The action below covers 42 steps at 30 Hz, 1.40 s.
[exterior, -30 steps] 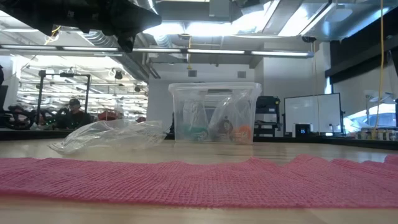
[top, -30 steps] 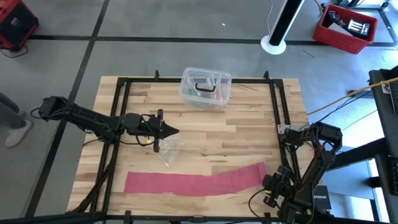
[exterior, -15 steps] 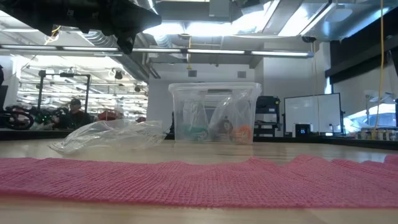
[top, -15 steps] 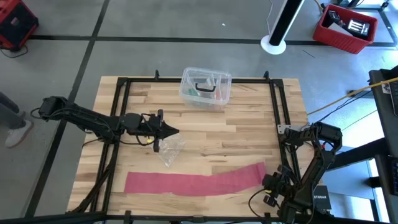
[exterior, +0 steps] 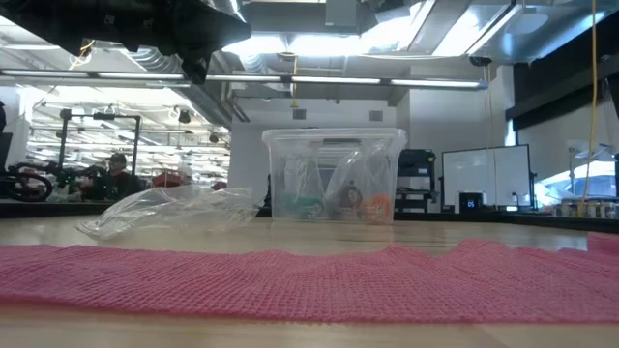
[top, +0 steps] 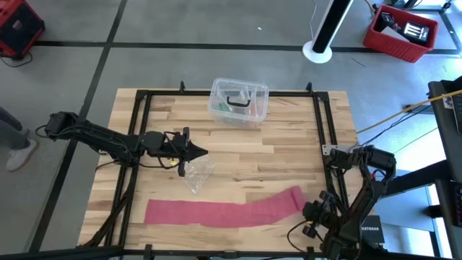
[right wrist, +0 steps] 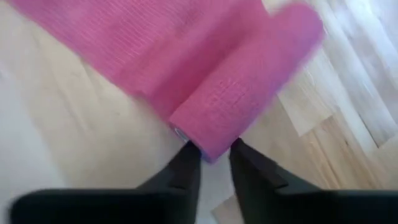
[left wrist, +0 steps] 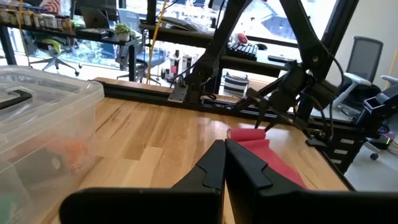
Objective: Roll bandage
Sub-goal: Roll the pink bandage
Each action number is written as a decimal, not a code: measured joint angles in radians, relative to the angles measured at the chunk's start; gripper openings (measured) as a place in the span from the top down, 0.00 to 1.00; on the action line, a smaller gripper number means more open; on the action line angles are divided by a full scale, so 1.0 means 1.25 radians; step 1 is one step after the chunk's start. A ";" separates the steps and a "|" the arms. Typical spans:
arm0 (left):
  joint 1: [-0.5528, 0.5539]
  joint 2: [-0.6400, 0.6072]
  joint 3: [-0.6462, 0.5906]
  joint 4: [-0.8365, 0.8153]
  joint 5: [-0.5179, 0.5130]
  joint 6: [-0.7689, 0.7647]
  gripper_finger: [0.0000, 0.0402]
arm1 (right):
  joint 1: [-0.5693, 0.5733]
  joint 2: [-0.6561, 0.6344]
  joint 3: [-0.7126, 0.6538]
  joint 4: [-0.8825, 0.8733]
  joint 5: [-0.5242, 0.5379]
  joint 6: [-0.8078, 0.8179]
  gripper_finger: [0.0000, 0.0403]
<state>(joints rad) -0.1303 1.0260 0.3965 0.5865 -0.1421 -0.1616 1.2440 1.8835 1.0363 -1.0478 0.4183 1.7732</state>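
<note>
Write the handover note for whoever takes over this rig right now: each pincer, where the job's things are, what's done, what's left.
Left pincer: shut, empty, hovering mid-table by the clear plastic wrapper.
Right pincer: at the near right corner, fingers closed on the end of the bandage's first roll.
Bandage: pinkish-red strip lying flat along the near edge, right end curled into a short roll.
Clear plastic box: far side, untouched.
Done: roll started.
Left: roll nearly the whole strip leftward.

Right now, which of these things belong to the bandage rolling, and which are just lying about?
Part of the job:
- bandage, flat on the table, its right end started into a roll
- right gripper, pinching that rolled end
- left gripper, shut, waiting above the wrapper

Lying about:
- wrapper
- box at the table's far edge
</note>
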 joint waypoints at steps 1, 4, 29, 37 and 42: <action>-0.001 0.000 0.000 0.000 0.000 0.001 1.00 | 0.001 0.010 0.000 -0.002 0.006 0.013 0.90; -0.001 0.000 0.000 0.000 0.000 0.005 1.00 | 0.001 0.020 0.000 -0.007 0.047 0.061 0.97; 0.032 0.004 0.171 -0.181 0.001 0.098 1.00 | -0.185 -0.048 0.170 -0.206 0.572 -0.097 0.99; 0.046 0.004 0.172 -0.171 -0.015 0.108 1.00 | -0.365 -0.135 0.169 -0.217 0.588 -0.576 0.99; 0.055 0.005 0.172 -0.199 -0.018 0.074 0.94 | -0.485 -0.193 0.169 -0.215 0.594 -0.866 1.00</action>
<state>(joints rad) -0.0620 1.0317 0.6117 0.3377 -0.1646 -0.0685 0.6374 1.6424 1.2480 -1.3169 1.1606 0.6910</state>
